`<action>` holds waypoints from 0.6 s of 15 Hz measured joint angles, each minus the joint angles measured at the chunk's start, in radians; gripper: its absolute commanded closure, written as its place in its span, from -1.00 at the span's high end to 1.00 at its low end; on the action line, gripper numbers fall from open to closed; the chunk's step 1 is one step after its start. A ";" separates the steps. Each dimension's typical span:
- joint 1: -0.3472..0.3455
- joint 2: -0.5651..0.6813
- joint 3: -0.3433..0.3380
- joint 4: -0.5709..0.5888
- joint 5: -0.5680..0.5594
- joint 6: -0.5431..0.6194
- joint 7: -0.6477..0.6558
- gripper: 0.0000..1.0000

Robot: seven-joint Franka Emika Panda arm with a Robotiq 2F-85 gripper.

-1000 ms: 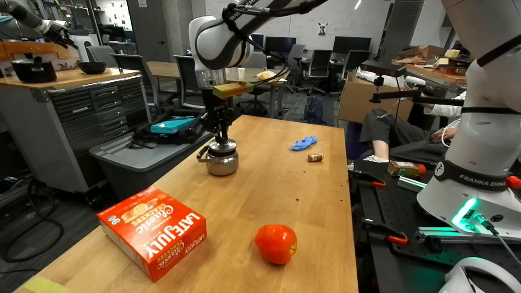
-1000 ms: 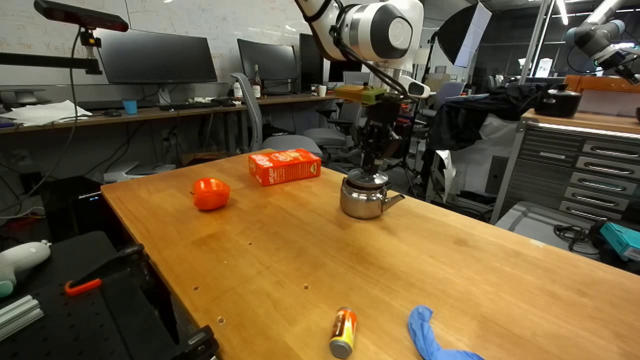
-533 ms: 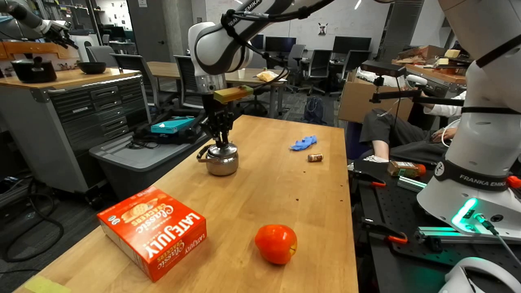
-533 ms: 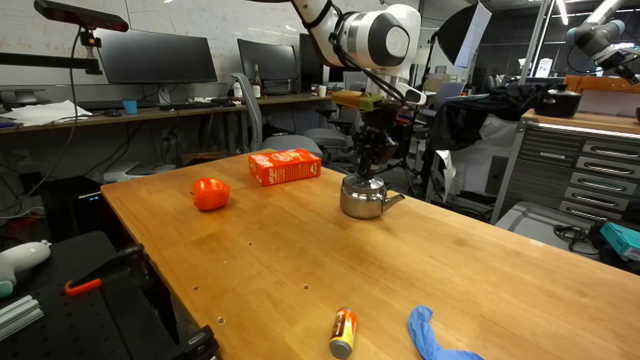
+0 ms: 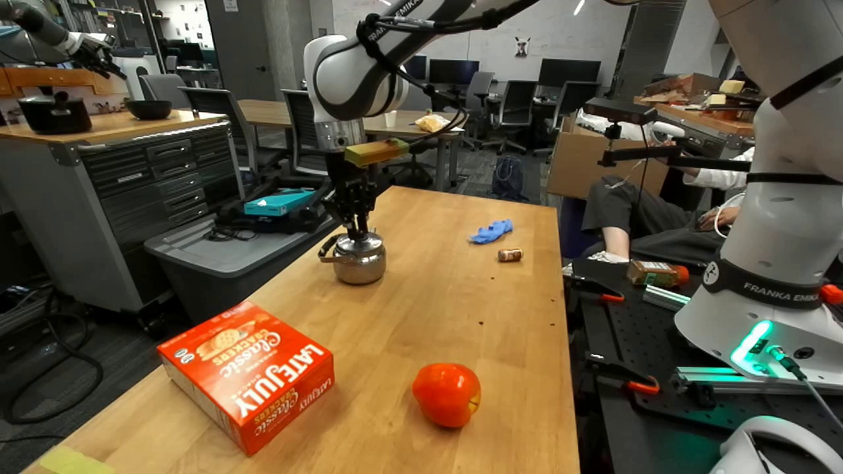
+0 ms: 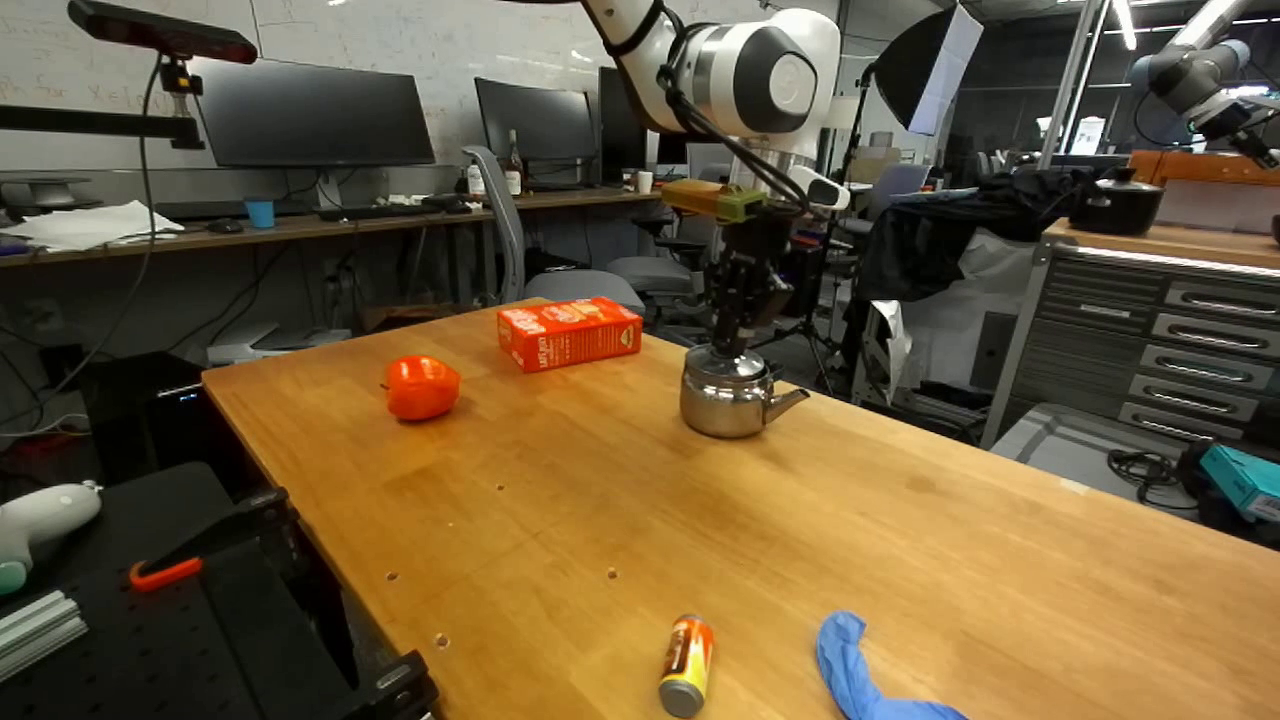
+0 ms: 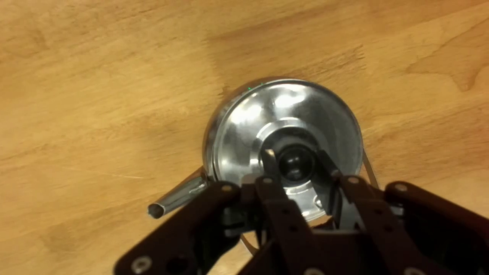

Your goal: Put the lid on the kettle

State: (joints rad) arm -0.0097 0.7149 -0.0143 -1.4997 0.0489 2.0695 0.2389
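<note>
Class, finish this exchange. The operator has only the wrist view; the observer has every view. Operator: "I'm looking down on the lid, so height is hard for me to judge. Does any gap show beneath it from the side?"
Observer: In both exterior views, no gap shows between the lid and the kettle.
Operator: Good. Anything bulky outside my picture?
Observer: A red cracker box lies flat, apart from the kettle.
Operator: And anything small that might roll?
Observer: Perhaps: in an exterior view, a small orange-and-yellow cylinder lies on its side.
</note>
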 measured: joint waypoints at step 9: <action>-0.014 0.007 0.000 0.020 0.039 0.000 -0.002 -0.86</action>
State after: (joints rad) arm -0.0237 0.7220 -0.0144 -1.4800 0.0880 2.0691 0.2368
